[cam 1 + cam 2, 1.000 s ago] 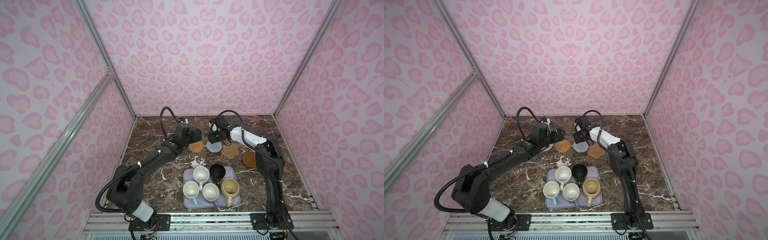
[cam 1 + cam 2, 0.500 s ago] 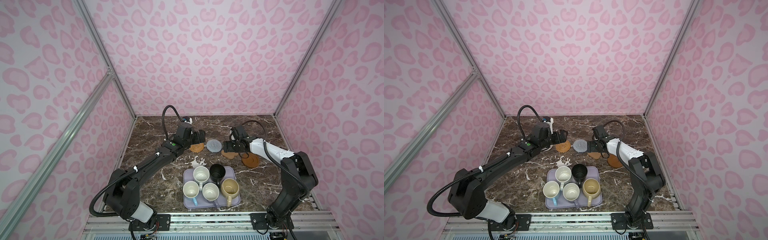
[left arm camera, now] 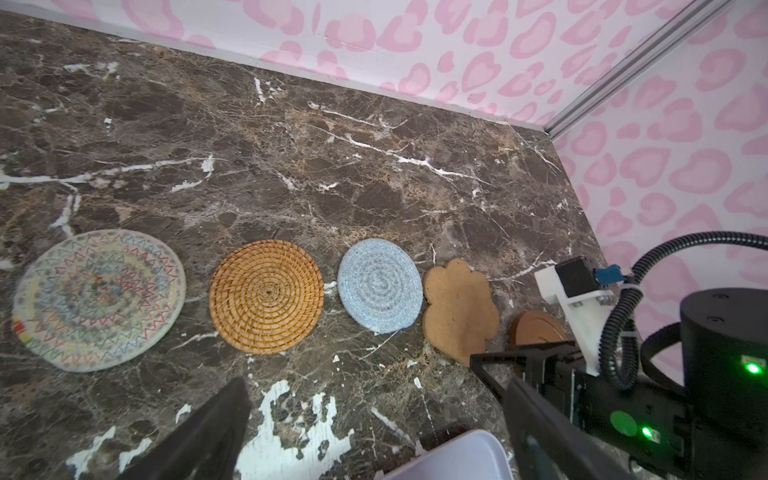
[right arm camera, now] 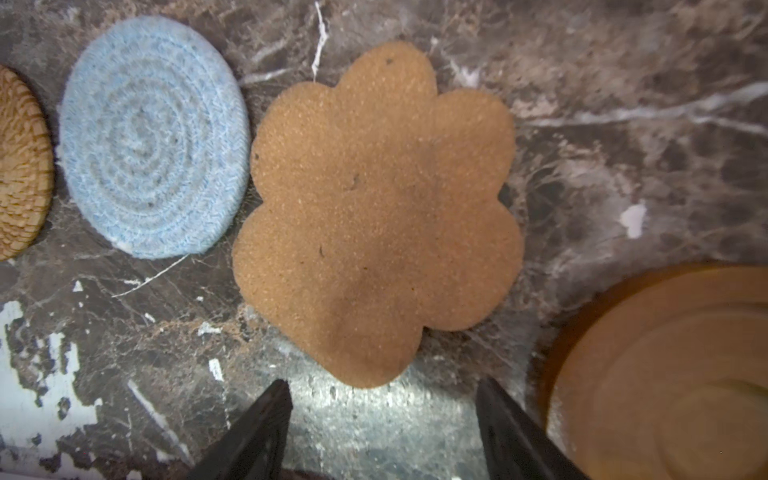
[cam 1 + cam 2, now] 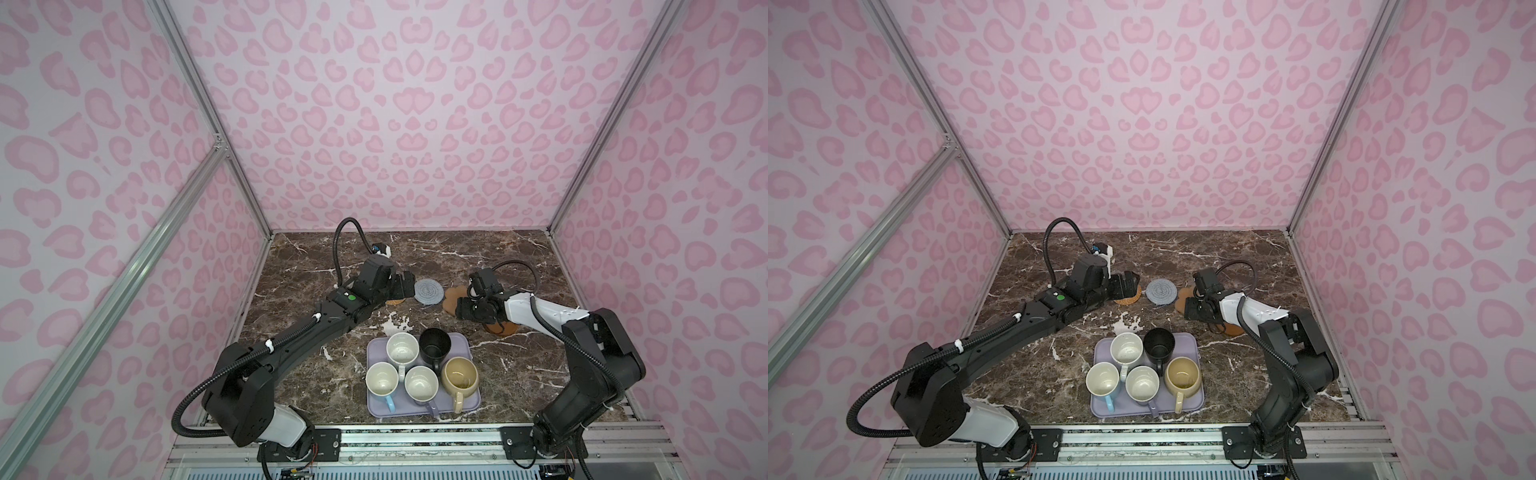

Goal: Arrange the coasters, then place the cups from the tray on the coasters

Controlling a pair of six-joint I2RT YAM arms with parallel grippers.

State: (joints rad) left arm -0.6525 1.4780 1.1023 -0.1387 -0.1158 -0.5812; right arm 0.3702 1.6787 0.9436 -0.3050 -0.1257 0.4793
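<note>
**Coasters in a row, cups on the tray**

In both top views, five cups (image 5: 421, 385) stand on the tray (image 5: 461, 347). Beyond the tray lie the blue coaster (image 5: 429, 291), flower coaster (image 5: 451, 296) and disc (image 5: 503, 329). The left gripper (image 5: 405, 282) hangs over the orange coaster (image 5: 397, 302), and the right gripper (image 5: 463, 309) over the flower coaster's tray-side edge.

Left wrist view: beyond the tray's corner (image 3: 457, 457), the white coaster (image 3: 99, 299), orange, blue, flower and disc lie in a row. The left fingers (image 3: 208, 432) stand wide apart with nothing between them.

Right wrist view: the right fingers (image 4: 257, 428) stand apart and empty, just short of the flower coaster (image 4: 374, 208).

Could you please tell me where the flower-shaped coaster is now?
In both top views the flower-shaped coaster lies on the table, right of centre, between the grey-blue coaster and the brown disc coaster.
</note>
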